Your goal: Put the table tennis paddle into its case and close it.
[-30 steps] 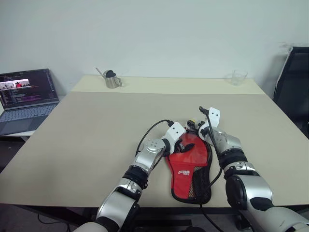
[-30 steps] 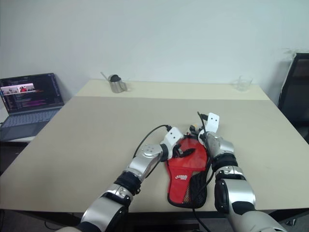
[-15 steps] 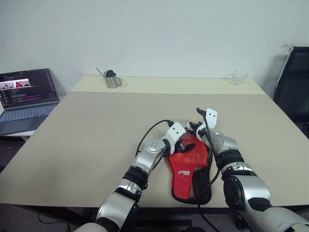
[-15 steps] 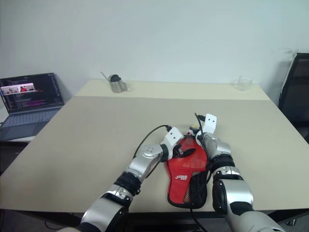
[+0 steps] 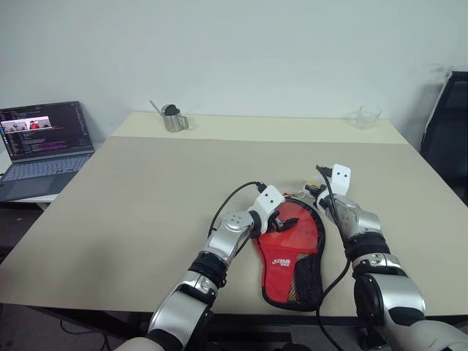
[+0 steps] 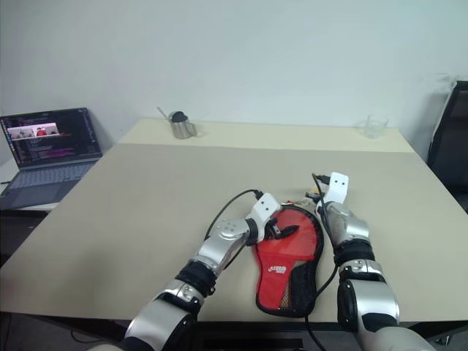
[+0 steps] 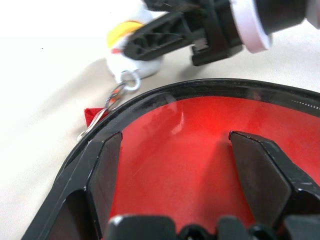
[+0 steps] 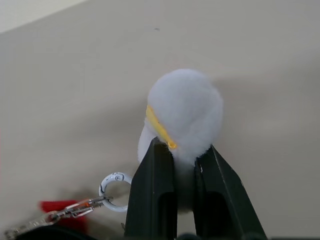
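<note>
Both forearms reach forward over the beige table [image 5: 146,190] and meet at the near middle. The left gripper [image 5: 281,219] angles to the right and slightly down, its two black fingers [image 7: 105,170] spread wide and holding nothing, resting over the red inside of the black paddle-shaped fabric case [image 5: 291,252]. The case lies open and flat near the table's near edge, with its round end far, its narrow end near and a black mesh pocket along its right side; whether the red surface under the fingers is the paddle's rubber or the lining cannot be told. A small white logo [image 5: 279,261] sits on the red, too small to read. The right gripper [image 8: 184,165] points forward just past the case's far right rim, its fingers drawn narrow and pinching a small white fluffy ball with a yellow stripe [image 8: 182,115], which hangs by a metal ring [image 8: 114,184] from the case's zipper pull. At the far left stands an open dark laptop [image 5: 40,146], its screen text illegible.
</note>
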You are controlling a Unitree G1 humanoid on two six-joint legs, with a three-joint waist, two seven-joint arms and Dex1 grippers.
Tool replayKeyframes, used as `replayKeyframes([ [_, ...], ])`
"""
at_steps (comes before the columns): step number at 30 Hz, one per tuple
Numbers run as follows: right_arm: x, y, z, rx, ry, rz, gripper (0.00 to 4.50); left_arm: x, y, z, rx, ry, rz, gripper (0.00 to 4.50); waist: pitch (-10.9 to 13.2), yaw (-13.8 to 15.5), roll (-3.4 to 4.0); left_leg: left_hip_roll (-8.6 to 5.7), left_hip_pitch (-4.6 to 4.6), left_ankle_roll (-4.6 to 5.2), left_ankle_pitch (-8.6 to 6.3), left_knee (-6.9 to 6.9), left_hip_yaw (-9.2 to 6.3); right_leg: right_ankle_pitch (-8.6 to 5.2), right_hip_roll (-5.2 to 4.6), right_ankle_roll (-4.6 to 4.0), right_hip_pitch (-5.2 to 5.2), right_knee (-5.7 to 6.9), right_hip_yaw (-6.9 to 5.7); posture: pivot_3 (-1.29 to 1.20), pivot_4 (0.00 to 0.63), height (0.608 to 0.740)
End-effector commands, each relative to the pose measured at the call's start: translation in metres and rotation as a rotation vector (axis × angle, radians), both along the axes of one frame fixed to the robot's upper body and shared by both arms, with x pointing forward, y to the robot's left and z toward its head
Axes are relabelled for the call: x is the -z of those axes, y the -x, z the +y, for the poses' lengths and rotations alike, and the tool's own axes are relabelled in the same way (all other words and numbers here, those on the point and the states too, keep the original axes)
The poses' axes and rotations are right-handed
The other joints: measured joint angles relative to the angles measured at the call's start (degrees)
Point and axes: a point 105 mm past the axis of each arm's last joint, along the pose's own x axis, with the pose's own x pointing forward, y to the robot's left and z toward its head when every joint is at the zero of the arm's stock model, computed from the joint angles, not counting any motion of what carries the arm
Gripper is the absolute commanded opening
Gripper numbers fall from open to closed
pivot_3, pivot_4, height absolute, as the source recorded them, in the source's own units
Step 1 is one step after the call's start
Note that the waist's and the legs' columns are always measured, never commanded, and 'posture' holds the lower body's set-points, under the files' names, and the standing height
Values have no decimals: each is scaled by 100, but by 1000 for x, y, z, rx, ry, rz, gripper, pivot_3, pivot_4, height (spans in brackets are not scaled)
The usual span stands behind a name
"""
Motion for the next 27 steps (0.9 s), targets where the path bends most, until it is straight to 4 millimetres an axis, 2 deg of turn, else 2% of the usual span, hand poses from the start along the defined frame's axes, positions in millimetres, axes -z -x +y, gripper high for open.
replayKeyframes([
  [1,-11,4,-19,28,56,-38,22,26,10,-2,17,-51,78,3746,0,23,0,0,0,0,0,0,0,0,0,0,1,-1,-2,0,150,740],
  [7,-6,18,-40,51,84,-24,22,26,10,-3,20,-52,79,3746,-3,48,6,-1,-4,0,0,0,-1,0,0,1,2,-10,-4,0,150,740],
  [15,3,48,-74,90,122,7,21,26,11,-6,31,-52,82,3746,-20,93,33,-4,-28,8,-5,-1,-3,4,0,8,3,-47,-18,0,150,740],
  [27,6,93,-76,-56,167,22,18,26,10,-7,40,-54,84,3746,-28,156,46,-7,-32,13,-9,0,-7,2,1,12,3,-53,-23,0,150,740],
])
